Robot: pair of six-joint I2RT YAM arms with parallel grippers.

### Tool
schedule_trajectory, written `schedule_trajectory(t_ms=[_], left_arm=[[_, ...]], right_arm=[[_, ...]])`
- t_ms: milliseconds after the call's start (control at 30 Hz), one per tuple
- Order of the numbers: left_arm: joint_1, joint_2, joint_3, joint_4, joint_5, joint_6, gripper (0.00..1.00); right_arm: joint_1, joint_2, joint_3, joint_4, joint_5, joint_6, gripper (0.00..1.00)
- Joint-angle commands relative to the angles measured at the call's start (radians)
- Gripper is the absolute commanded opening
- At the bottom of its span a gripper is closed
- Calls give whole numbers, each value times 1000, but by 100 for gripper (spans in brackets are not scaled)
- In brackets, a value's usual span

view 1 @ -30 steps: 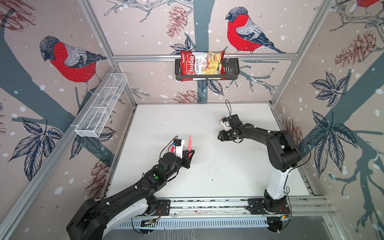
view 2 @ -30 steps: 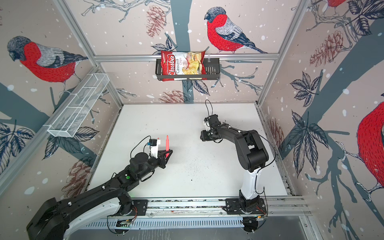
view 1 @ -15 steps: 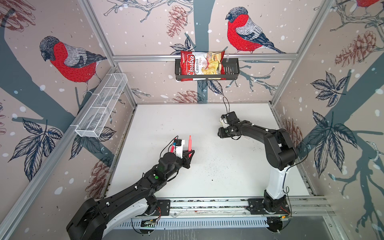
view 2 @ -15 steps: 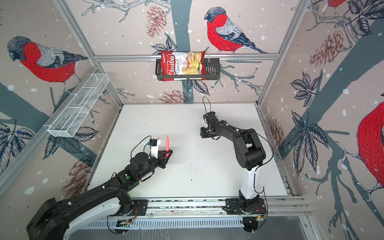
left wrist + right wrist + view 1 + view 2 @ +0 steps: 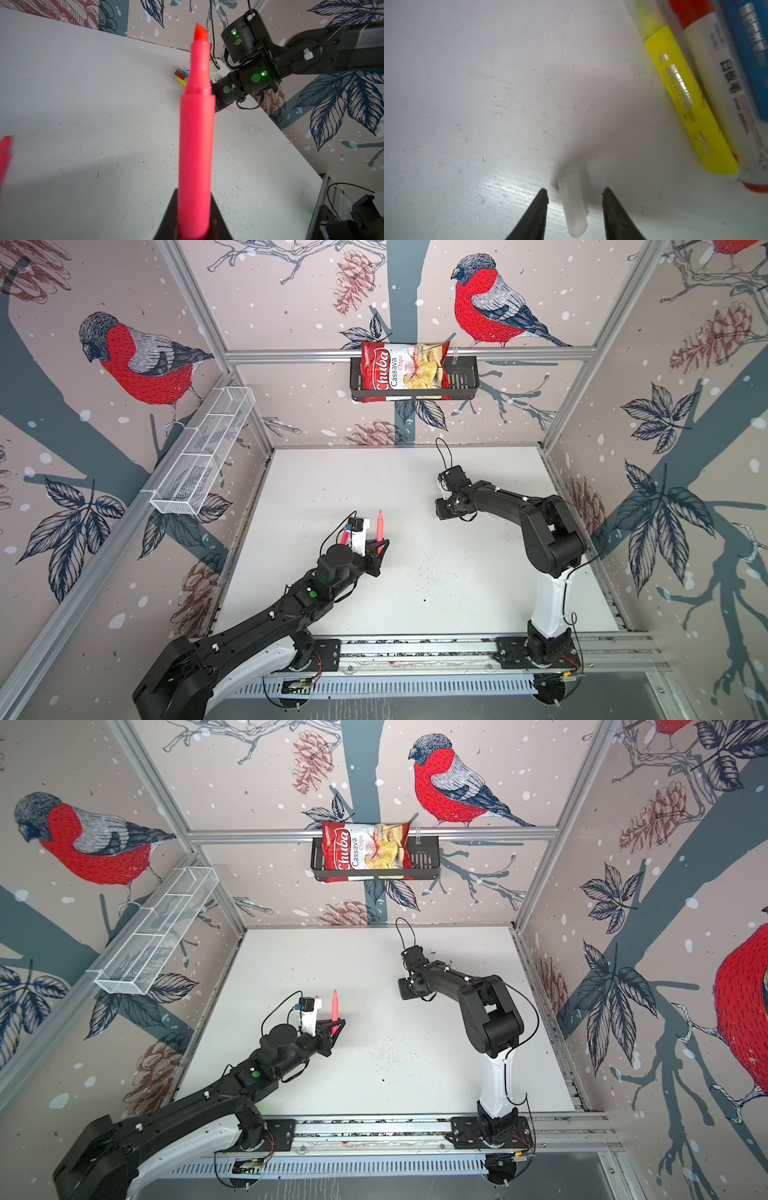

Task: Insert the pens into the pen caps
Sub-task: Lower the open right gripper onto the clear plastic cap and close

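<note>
Pink pen (image 5: 379, 526) sits near the middle of the desk (image 5: 332, 472) in both top views. The left gripper (image 5: 380, 542) holds it by the tail with the bare tip toward 12 o'clock, probably so a cap can be pushed on. The right gripper (image 5: 442, 512) is well apart at 2 o'clock, nose down on the desk, and its state cannot be told from here.

From the left wrist, the left fingers (image 5: 170, 218) are clamped on the pen's tail, which leaves the tip free. A second pink pen (image 5: 4, 153) lies on the desk.

From the right wrist, the right fingers (image 5: 533, 216) stand apart on either side of a whitish cap (image 5: 574, 205) lying on the desk. Gaps show on both sides, so it is not yet gripped. Yellow pen (image 5: 689, 108), white pen (image 5: 724, 93) and blue pen (image 5: 756, 52) lie side by side nearby, and they look already capped.
</note>
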Motion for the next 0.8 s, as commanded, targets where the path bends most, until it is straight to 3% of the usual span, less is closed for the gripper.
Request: schedule_trajectory(t_ms=[0,200,533,767], left_arm=[[1,0,0,18,-8,5,0],[1,-13,-1,7,-13,9,0],[1,-44,-7,-10,-21,9,0],[1,-55,-13,-13,-18,10,0]], right_arm=[[8,10,7,-33,22,-20,43],[14,26,5,-36,22,-23,42],[29,10,12,-52,14,-23,19],[24,-120,-35,21,-114,-14,15]])
